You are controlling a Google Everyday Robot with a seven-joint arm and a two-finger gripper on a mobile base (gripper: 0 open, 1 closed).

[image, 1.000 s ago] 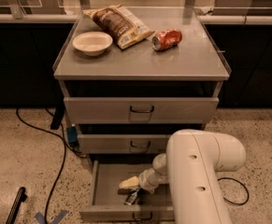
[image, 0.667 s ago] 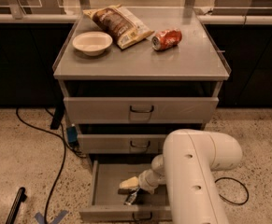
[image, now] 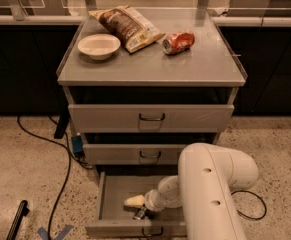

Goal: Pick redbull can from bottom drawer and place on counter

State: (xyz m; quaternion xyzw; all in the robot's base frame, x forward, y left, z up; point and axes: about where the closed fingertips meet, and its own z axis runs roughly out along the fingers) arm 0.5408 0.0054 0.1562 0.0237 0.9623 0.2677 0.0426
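The bottom drawer [image: 110, 199] is pulled open below the two shallower drawers. My gripper [image: 138, 207] reaches down into it from the right, on the end of my white arm [image: 212, 189]. A small silver-and-dark piece of the redbull can [image: 140, 214] shows right under the gripper, touching it; the rest of the can is hidden. The counter [image: 205, 64] is the grey top of the cabinet.
On the counter lie a white bowl [image: 99, 46], a brown snack bag [image: 126, 26] and a red soda can [image: 179, 42] on its side. Black cables [image: 60, 149] run over the speckled floor at the left. A dark bar [image: 16, 220] lies at the bottom left.
My arm's elbow has shifted very slightly. The gripper has moved slightly lower inside the bottom drawer.
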